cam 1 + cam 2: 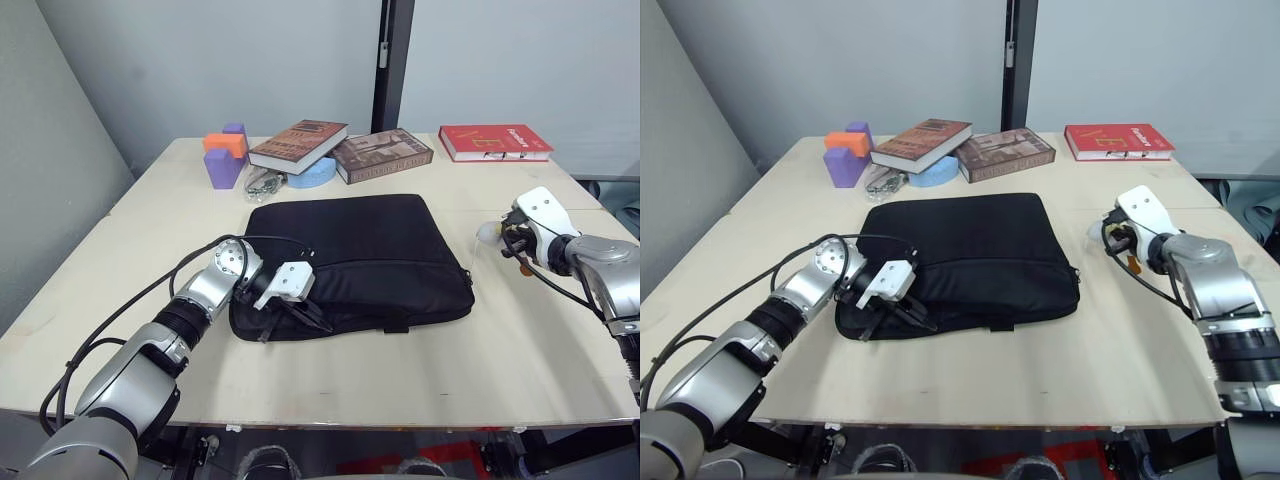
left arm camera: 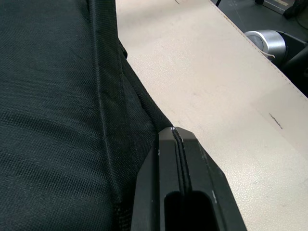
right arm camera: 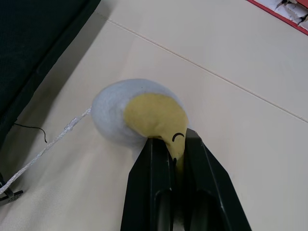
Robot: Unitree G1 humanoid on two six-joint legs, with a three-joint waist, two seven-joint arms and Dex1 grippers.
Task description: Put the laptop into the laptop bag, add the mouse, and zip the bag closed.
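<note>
Right wrist view: right fingers (image 3: pixel 175 159) pinching soft white-yellow egg-shaped plush (image 3: pixel 139 113); left fingers (image 2: pixel 179 144) clenched beside woven black laptop bag (image 1: pixel 350 250)

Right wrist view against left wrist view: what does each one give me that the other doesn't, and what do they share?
Right wrist view alone: the right gripper with its jaws shut on the yellow face of a white-and-yellow egg-shaped plush toy, a white string trailing from it, and a red book's corner.

Left wrist view alone: the left gripper, jaws closed together, at the bag's seamed edge.

Both: the flat black fabric laptop bag and the pale wooden table beside it.
</note>
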